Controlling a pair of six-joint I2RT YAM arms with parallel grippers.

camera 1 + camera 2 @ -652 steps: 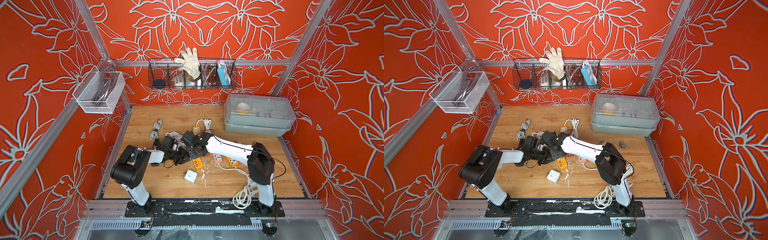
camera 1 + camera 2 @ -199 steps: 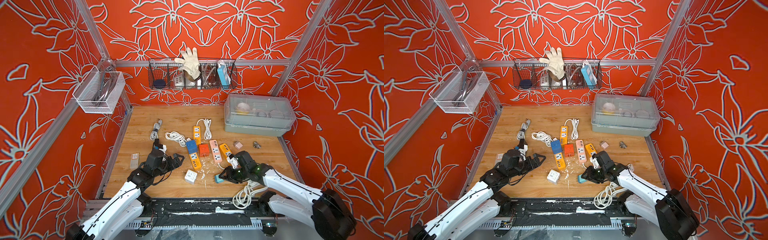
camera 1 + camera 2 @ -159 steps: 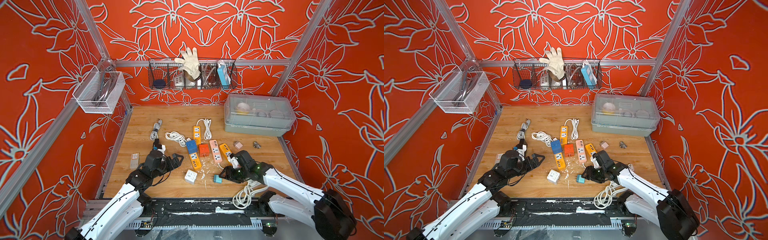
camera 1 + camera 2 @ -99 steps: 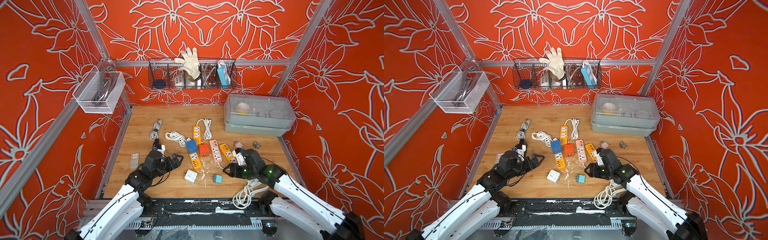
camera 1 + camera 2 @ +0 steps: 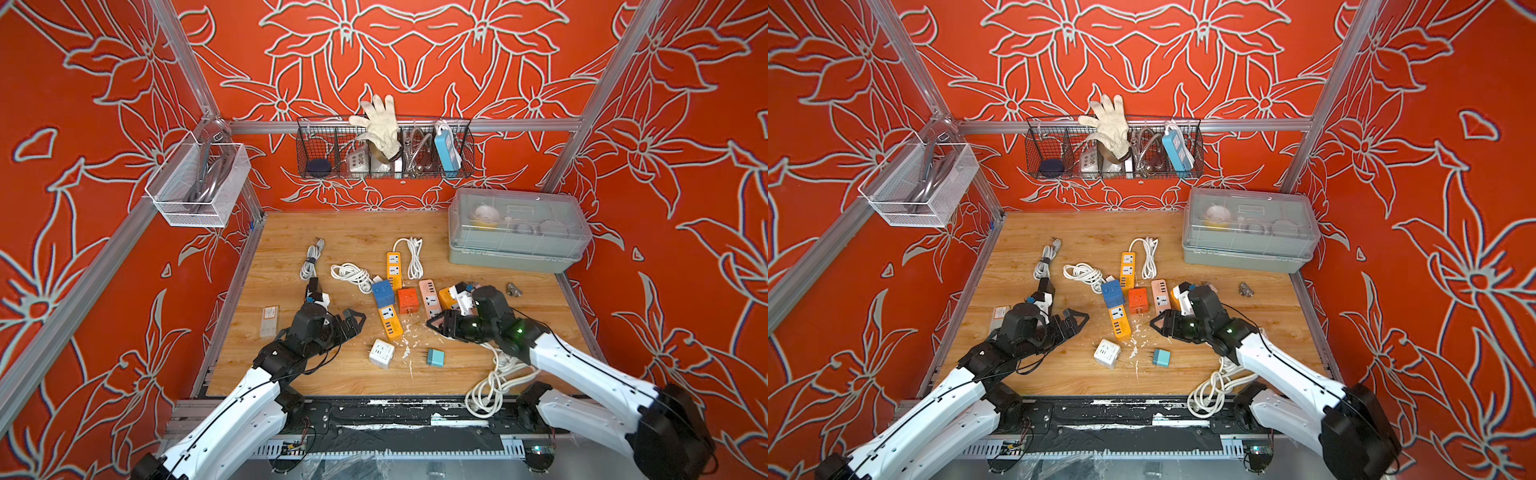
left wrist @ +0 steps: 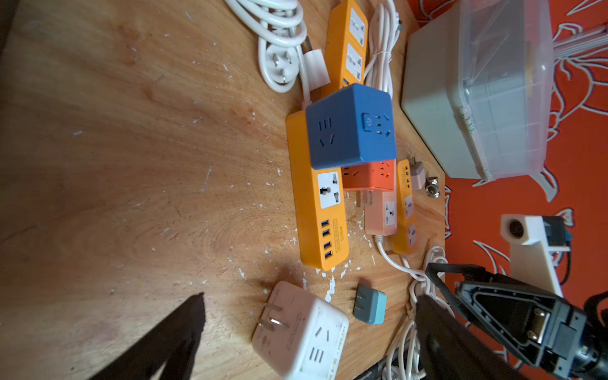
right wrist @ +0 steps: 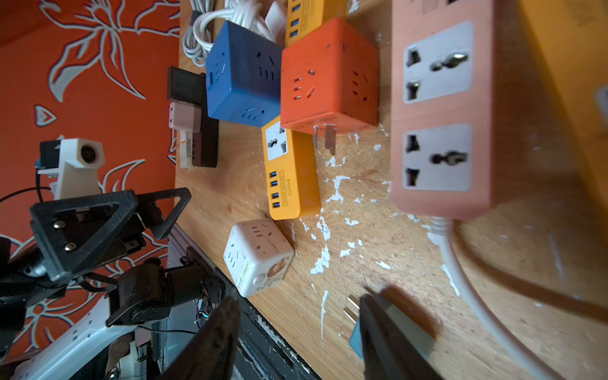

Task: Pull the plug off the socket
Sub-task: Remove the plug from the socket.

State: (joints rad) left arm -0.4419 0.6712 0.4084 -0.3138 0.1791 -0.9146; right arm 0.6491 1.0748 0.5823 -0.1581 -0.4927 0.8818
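pull looks done: teal plug [image 5: 435, 356] lies loose, three o'clock of white cube [image 5: 382, 353]; left gripper [image 5: 355, 326], right gripper [image 5: 432, 324] gape empty; right gripper reaches in next.

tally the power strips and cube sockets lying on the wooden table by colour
yellow plastic power strips: 3
pink plastic power strip: 1
blue plastic cube socket: 1
orange plastic cube socket: 1
white plastic cube socket: 1
total: 7
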